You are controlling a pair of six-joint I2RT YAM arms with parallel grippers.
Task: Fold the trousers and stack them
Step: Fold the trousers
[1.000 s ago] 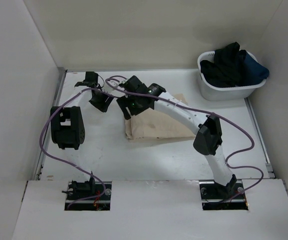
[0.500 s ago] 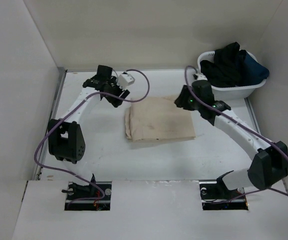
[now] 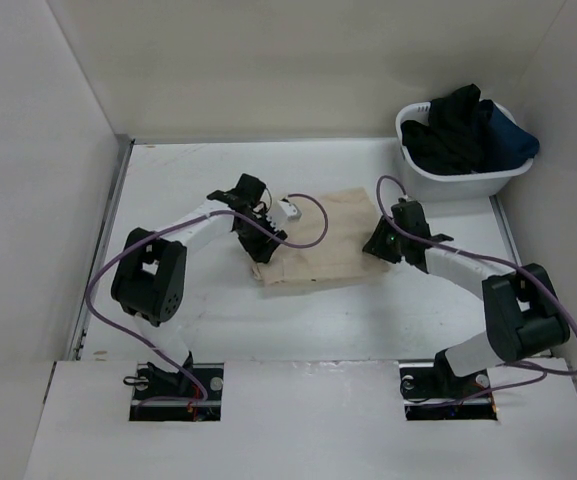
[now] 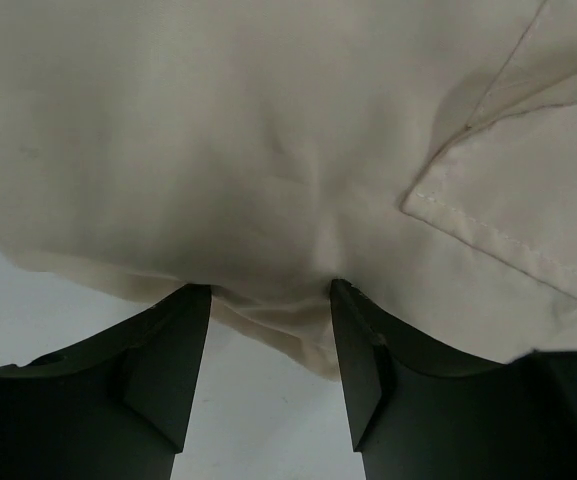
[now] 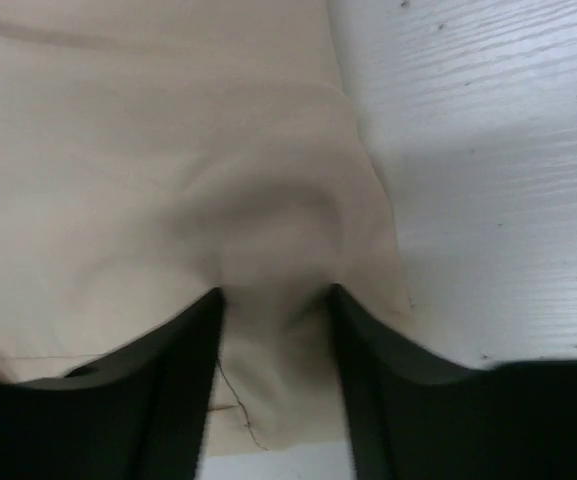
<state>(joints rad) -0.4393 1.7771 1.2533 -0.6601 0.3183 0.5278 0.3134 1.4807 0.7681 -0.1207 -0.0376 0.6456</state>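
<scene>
Lifting from here could fail at either pinch. The left gripper (image 4: 268, 290) nips only a puckered bit of edge on the side of the trousers (image 3: 338, 255) farthest from the basket (image 3: 438, 185). It may have just the top layers, so the fold could peel apart. The right gripper (image 5: 273, 295), on the side nearest the basket, squeezes a raised hump of cloth. Uneven pulls would skew the bundle, and the left arm's purple cable (image 3: 325, 225) looping above the cloth might drag it. The trousers lie folded on the table (image 3: 168, 180) between both grippers, short of the basket and its dark clothes (image 3: 463, 125).
</scene>
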